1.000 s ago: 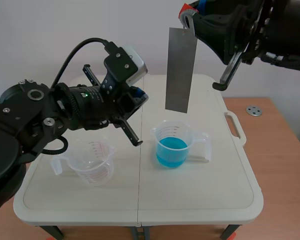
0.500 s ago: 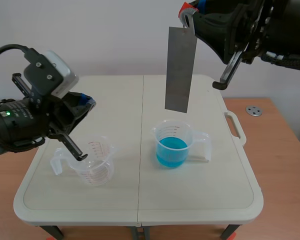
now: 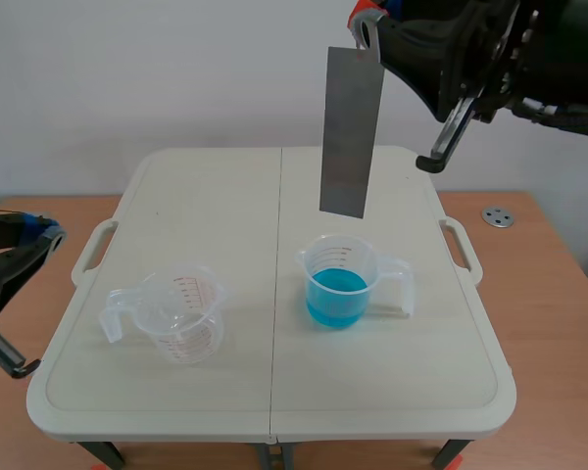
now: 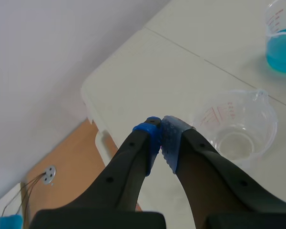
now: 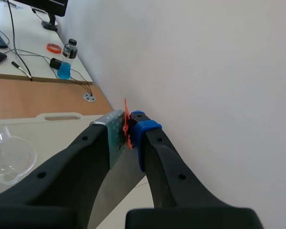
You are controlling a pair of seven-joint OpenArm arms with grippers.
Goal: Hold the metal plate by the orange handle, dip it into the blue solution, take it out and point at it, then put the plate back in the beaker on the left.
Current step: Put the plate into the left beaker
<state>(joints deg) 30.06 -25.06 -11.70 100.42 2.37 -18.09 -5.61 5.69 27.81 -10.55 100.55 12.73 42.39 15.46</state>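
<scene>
The metal plate (image 3: 352, 132) is hanging above the blue-solution beaker (image 3: 338, 284) while we are clamping its orange handle (image 3: 363, 17) in our right jaws, left jaws closed empty, and its return to the empty left beaker (image 3: 181, 315) is, we are judging, not yet done.

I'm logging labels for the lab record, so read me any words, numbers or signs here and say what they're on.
Empty beaker: red scale markings, too small to read.
Beaker of blue solution: scale markings, too small to read.
Metal plate: bare, no text.
Nothing else readable.

Bright, even indoor lighting, soft faint shadows
</scene>
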